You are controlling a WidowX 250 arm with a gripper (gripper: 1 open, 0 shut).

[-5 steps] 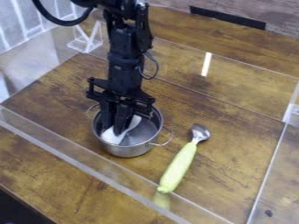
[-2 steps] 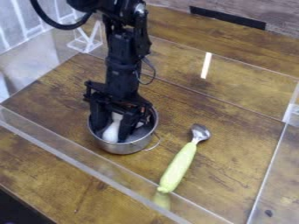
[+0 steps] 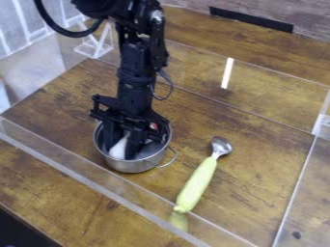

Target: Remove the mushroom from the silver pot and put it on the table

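The silver pot (image 3: pixel 160 155) stands on the table (image 3: pixel 252 121), left of centre. Inside it lies the mushroom (image 3: pixel 120 149), of which only a white patch shows. My gripper (image 3: pixel 126 143) points steeply down into the pot, with its dark fingers (image 3: pixel 139 135) apart and the white patch between them. Whether the fingers press on the mushroom is not visible. The black arm hides the far side of the pot.
A yellow-green spoon (image 3: pixel 198 183) with a silver bowl lies to the right of the pot. A low clear plastic wall (image 3: pixel 77 174) rings the work area. A small white strip shows at the back, and a white rack (image 3: pixel 91 41) at the far left.
The fingers were close together in the pot, then spread wide, and now stand narrower around the white mushroom. The arm has shifted slightly left and lower in the pot.
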